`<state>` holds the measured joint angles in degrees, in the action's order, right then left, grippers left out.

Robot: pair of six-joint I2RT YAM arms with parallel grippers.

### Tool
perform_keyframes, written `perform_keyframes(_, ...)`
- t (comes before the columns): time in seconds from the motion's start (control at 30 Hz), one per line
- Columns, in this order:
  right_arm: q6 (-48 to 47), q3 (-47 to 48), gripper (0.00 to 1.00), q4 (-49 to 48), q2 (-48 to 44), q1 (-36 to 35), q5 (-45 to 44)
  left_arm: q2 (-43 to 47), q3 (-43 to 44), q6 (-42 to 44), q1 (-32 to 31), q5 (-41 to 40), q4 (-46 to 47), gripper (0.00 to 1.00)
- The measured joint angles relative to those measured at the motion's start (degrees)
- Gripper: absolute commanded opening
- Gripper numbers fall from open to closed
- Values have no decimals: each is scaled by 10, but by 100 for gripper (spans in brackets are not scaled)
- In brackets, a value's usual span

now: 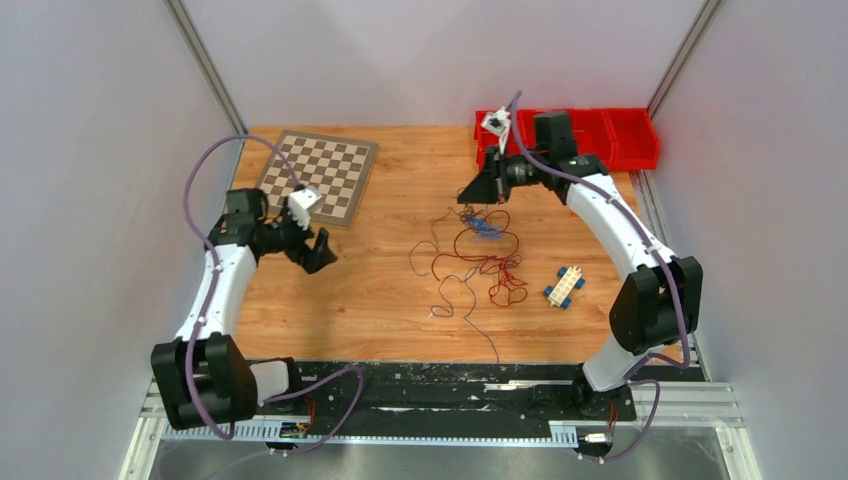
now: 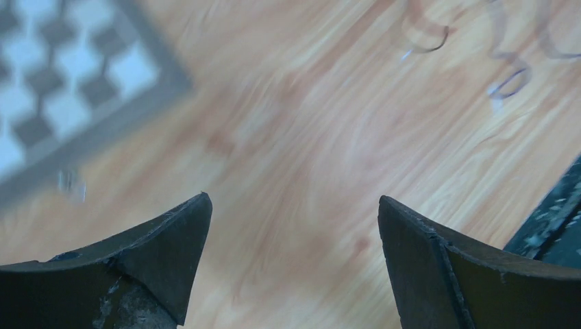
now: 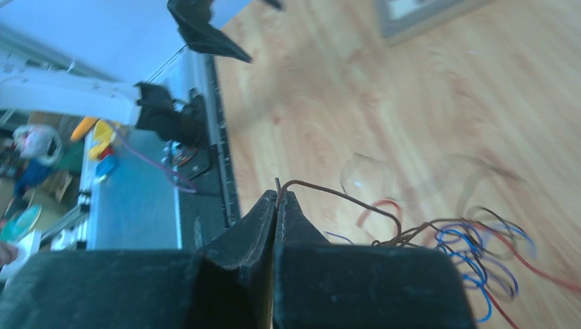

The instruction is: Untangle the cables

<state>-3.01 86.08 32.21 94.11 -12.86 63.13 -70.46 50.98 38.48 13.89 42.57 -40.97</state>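
The cables (image 1: 480, 255) lie in a loose knot of red, blue and brown loops at the middle of the worktop (image 1: 370, 310). At the knot's 12 o'clock the right pincer (image 3: 276, 205) is pressed together on the end of a brown strand (image 3: 342, 195), probably so that this one wire can be drawn free of the rest. The left pincer (image 2: 294, 212) hangs spread and empty at the knot's 9 o'clock, at 6 o'clock of the chessboard (image 1: 322, 175), likely placed to pin the remaining bundle.
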Motion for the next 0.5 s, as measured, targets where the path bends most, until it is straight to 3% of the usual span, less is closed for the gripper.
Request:
perform_keyframes(0.17, 35, 4, 0, -28, 0, -85, 9, 14, 32, -133, -207, 33, 148, 100)
perform_keyframes(0.3, 73, 18, 0, -60, 0, -107, 14, -35, 35, -225, -319, 33, 286, 100)
perform_keyframes(0.33, 83, 22, 0, -71, 0, -112, 16, -57, 35, -243, -342, 31, 323, 96)
perform_keyframes(0.37, 93, 24, 0, -82, 0, -116, 17, -72, 36, -254, -356, 31, 346, 90)
perform_keyframes(0.4, 103, 26, 0, -93, 0, -120, 20, -94, 38, -265, -372, 30, 369, 73)
perform_keyframes(0.43, 113, 28, 0, -101, 0, -123, 22, -116, 40, -274, -385, 31, 390, 64)
perform_keyframes(0.47, 120, 30, 0, -109, 0, -125, 24, -142, 43, -281, -396, 31, 407, 41)
perform_keyframes(0.5, 127, 32, 0, -114, 0, -125, 25, -161, 44, -288, -403, 32, 417, 29)
